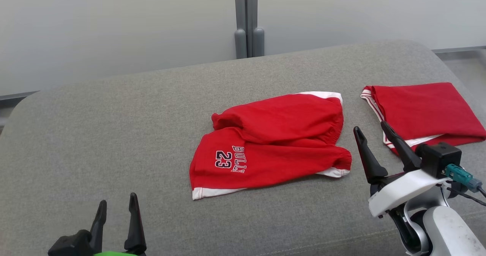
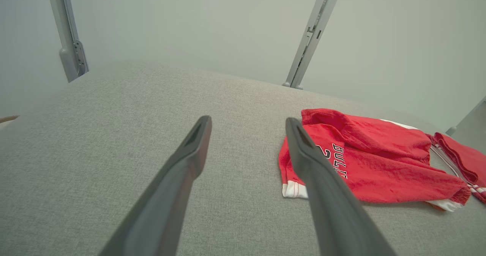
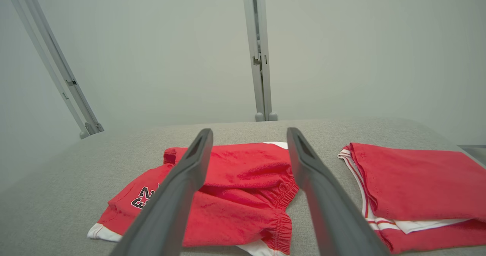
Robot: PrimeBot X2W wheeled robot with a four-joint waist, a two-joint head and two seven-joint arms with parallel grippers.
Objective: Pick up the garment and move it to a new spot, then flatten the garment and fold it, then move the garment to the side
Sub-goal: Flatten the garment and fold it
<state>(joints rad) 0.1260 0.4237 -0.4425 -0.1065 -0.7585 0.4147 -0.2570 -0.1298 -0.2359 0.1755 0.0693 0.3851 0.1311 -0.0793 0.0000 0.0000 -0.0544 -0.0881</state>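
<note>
The garment (image 1: 271, 142) is a pair of red shorts with white trim and "BULLS 23" lettering, lying crumpled in the middle of the grey padded surface (image 1: 114, 134). It also appears in the left wrist view as the garment (image 2: 372, 165) to the right of the fingers, and in the right wrist view as the garment (image 3: 235, 187) just beyond the fingers. My right gripper (image 1: 370, 130) hovers open just right of the shorts' waistband, holding nothing. At the lower left, well short of the shorts, my left gripper (image 1: 117, 203) stands open and empty.
A second red garment (image 1: 425, 111), folded with white striped trim, lies at the right end of the surface, also seen as the folded garment (image 3: 414, 187). A grey post (image 1: 246, 20) stands behind the surface against a pale wall. The surface's rounded edges fall away left and right.
</note>
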